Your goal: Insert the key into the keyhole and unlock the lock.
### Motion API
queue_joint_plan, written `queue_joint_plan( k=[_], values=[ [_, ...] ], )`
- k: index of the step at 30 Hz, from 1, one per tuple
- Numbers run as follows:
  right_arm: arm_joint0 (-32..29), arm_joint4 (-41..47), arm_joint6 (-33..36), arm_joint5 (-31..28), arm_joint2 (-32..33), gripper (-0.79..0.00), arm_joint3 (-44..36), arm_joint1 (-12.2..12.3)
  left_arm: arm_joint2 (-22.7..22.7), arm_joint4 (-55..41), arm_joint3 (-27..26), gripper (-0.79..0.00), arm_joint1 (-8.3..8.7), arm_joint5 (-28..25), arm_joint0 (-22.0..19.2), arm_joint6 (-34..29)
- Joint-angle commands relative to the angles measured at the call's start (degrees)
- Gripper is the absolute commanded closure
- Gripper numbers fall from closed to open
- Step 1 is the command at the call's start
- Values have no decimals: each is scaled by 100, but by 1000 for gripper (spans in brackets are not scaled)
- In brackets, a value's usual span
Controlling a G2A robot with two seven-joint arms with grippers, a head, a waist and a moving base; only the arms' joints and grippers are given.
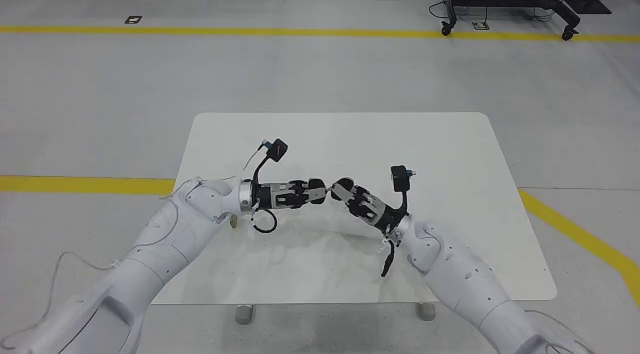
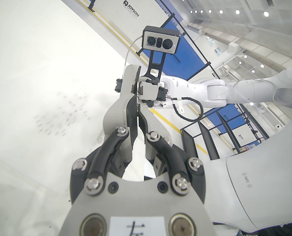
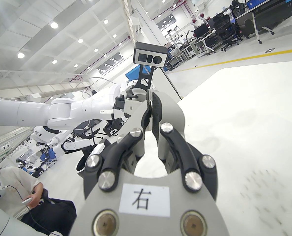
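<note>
Both arms are raised over the middle of the white table (image 1: 440,154), their grippers meeting tip to tip. My left gripper (image 1: 318,192) comes in from the left and my right gripper (image 1: 340,192) from the right. In the left wrist view my left gripper (image 2: 137,94) is shut, its black pads (image 2: 131,114) pressed close, with the right gripper (image 2: 151,93) right at its tips. In the right wrist view my right gripper (image 3: 151,100) is shut too, with the left gripper (image 3: 128,104) against its tips. Anything pinched between either pair of pads is hidden.
The tabletop carries a patch of small dark scuff marks (image 2: 60,116), also seen as scuff marks (image 3: 266,185) near the right arm. The table's rounded corners and edges lie well away from both grippers. Yellow floor lines (image 1: 300,31) run beyond the table.
</note>
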Motion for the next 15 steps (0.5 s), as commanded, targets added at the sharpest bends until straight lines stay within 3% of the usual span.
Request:
queue_joint_plan(
  k=[1, 15],
  values=[
    [4, 12, -2, 0, -1, -785, 13, -1, -22, -39, 16, 0, 2, 0, -7, 0],
    [4, 38, -9, 0, 0, -785, 19, -2, -227, -239, 104, 0, 4, 0, 44, 51]
  ],
)
